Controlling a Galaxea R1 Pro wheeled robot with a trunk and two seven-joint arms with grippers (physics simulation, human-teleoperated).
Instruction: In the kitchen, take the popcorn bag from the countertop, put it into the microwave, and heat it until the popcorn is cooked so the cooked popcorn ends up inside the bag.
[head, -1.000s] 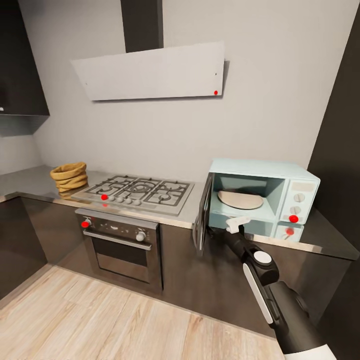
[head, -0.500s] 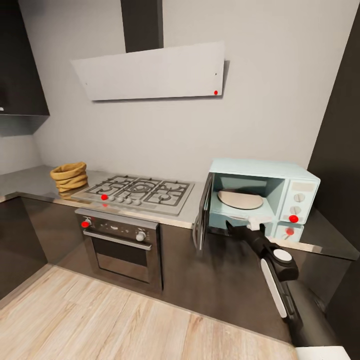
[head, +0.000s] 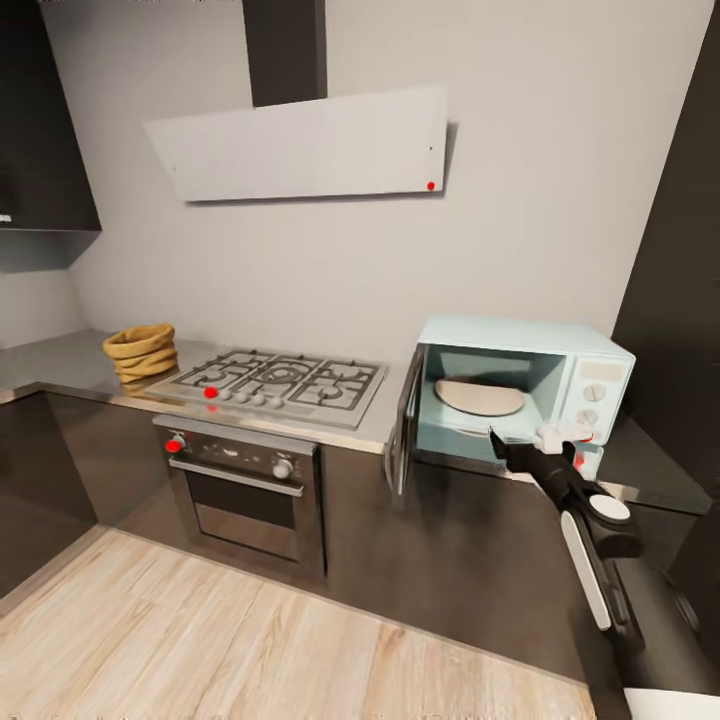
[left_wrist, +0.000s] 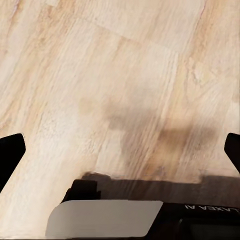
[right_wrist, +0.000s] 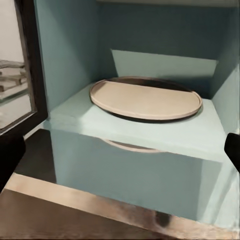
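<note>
Kitchen (head: 560, 200) first: black cabinets, white hood, and the grey countertop (head: 60, 362) running along the wall under everything. On it, from my head camera, the microwave (head: 520, 345) sits at the right end with its door (head: 404, 420) swung wide open and the turntable plate (right_wrist: 145, 98) bare inside, so I'd say the "open it up" part is done and pretty much everything else is left. The popcorn bag (head: 142, 352) is way over at the far left of the counter, past the gas hob (head: 285, 383), well apart from the microwave and from my arms. My right gripper (head: 556, 436) is hovering just in front of the microwave's lower right corner near the knobs, holding nothing, fingers spread wide going by the wrist cam. Left gripper (left_wrist: 120, 150) is pointing down at the wood floor (left_wrist: 100, 75), also spread and empty. Room-wise, that open door sticks out past the counter edge, so I'd watch it when reaching across; floor in front looks open for rolling left toward the bag.
</note>
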